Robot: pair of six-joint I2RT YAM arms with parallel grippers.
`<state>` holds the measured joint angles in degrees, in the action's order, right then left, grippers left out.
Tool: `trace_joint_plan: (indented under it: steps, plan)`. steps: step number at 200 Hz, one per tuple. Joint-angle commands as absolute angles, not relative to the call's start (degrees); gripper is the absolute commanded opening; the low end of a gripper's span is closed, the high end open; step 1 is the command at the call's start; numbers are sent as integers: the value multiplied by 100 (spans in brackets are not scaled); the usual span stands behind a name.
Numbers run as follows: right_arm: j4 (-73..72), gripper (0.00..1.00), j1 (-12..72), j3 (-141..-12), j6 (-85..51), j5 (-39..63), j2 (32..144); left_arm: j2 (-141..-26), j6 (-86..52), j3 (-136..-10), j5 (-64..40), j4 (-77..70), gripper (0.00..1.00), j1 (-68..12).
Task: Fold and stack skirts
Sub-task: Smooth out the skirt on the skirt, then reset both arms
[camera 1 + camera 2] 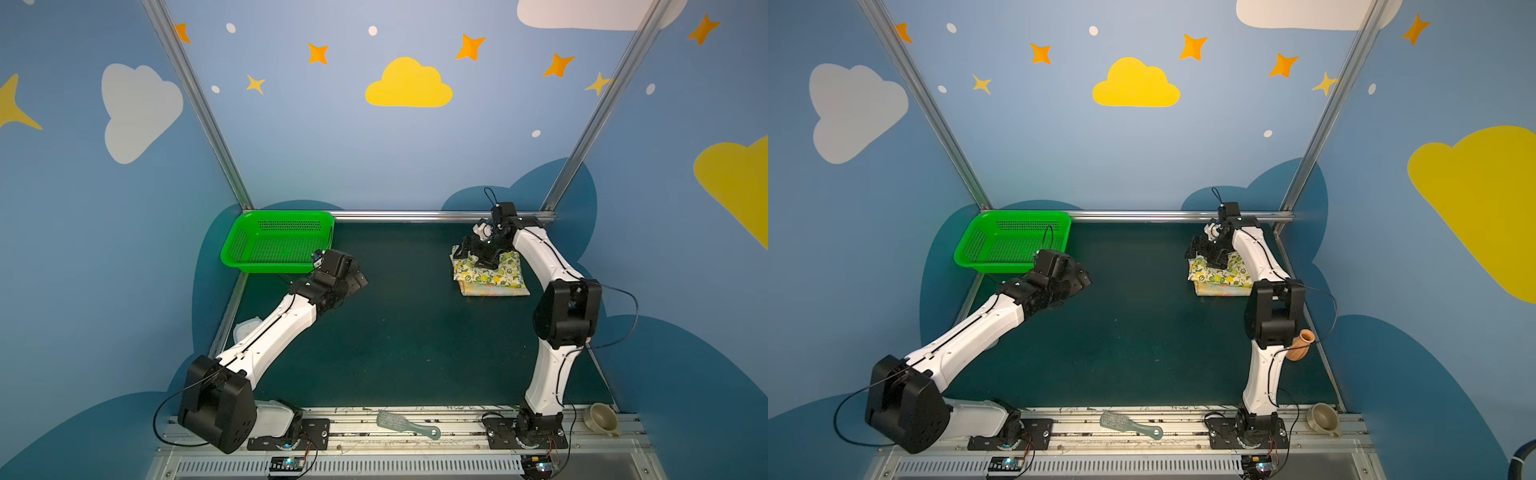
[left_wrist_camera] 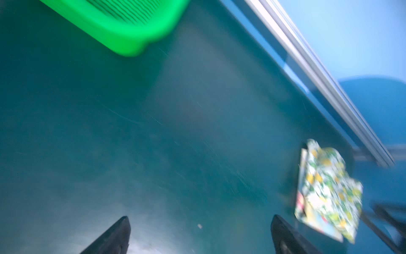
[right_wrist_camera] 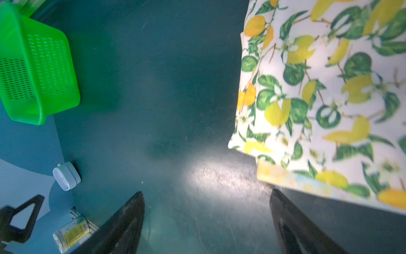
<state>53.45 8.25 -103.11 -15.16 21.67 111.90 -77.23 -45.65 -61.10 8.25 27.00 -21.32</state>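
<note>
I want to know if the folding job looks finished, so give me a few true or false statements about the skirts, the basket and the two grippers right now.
1. The lemon skirt lies on top of the pastel skirt. True.
2. The green basket holds a skirt. False: nothing lies in it.
3. The right gripper is clamped on the lemon skirt. False: its fingers stand apart with nothing between them.
4. The left gripper is open and holds nothing. True.
</note>
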Motion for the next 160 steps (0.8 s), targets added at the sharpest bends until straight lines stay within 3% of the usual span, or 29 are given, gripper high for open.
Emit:
trace_joint_plan:
  steps: [1,44,77,160]
  plan:
    - [4727,89,827,-9385,-1519,1547,10521,-7534,-4262,-6035,1442,3195,100,-1697]
    - [3737,89,723,-7807,-1439,537,9465,-7032,-3812,-5412,2493,2777,100,-1234]
    - [3068,89,493,-6947,-1455,6,9121,-6695,-2920,-4688,3169,1650,100,-1169]
    - [-65,89,360,-4614,-752,-855,8573,-7226,-1762,-3488,3247,-460,100,-738]
